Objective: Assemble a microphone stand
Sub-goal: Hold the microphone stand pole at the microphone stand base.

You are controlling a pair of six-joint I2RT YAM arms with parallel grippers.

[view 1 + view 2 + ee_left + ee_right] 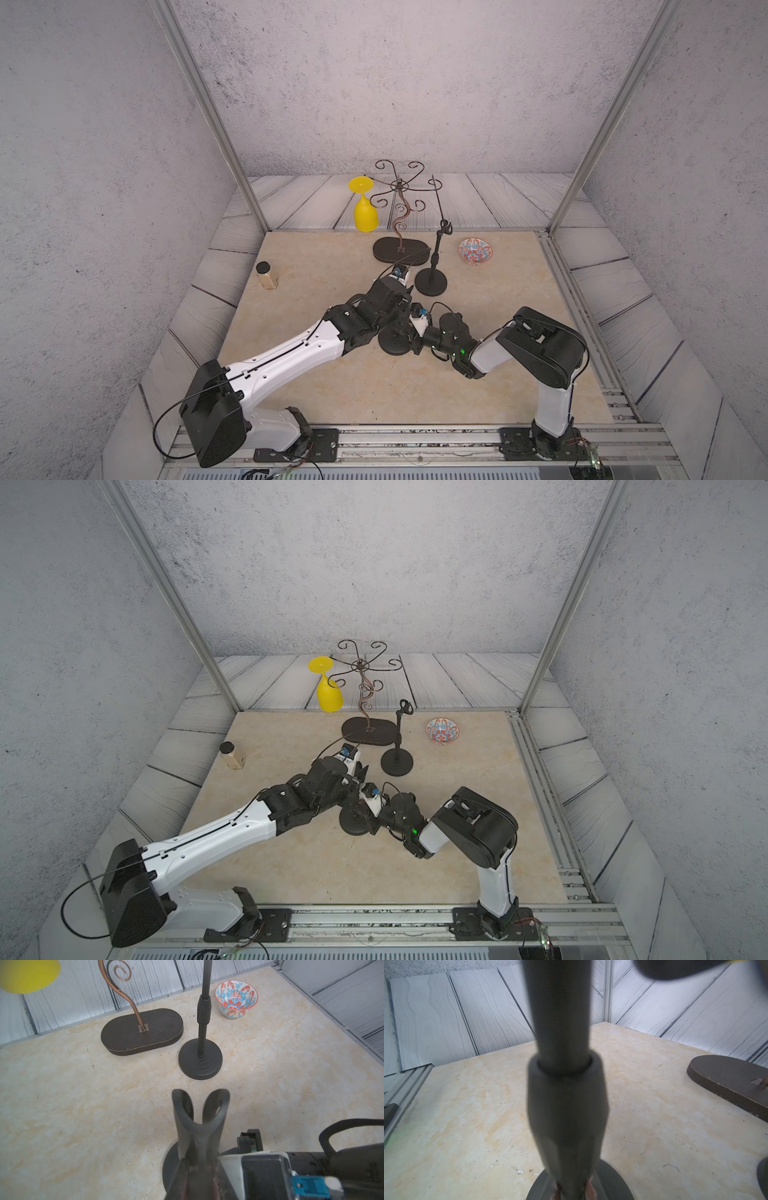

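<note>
Counted from left to right across the tabletop (332, 386): one capped jar (266, 275), one yellow goblet (365, 212) hung upside down from one wire rack (401, 249), two microphone stands and one patterned bowl (476, 250). The held stand (392, 347) sits near the middle of the table, in front of the rack. Its round base lies flat on the surface and its long axis is upright. Its clip (200, 1109) is at the top, with both prongs pointing up and away from the base. The left gripper (197, 1159) is clenched on the stem just under the clip. The right gripper (574, 1188) is clenched on the pole low down, below the collar (566, 1095). The second stand (431, 282) stands free between the rack's base and the bowl, also upright with its clip uppermost.
</note>
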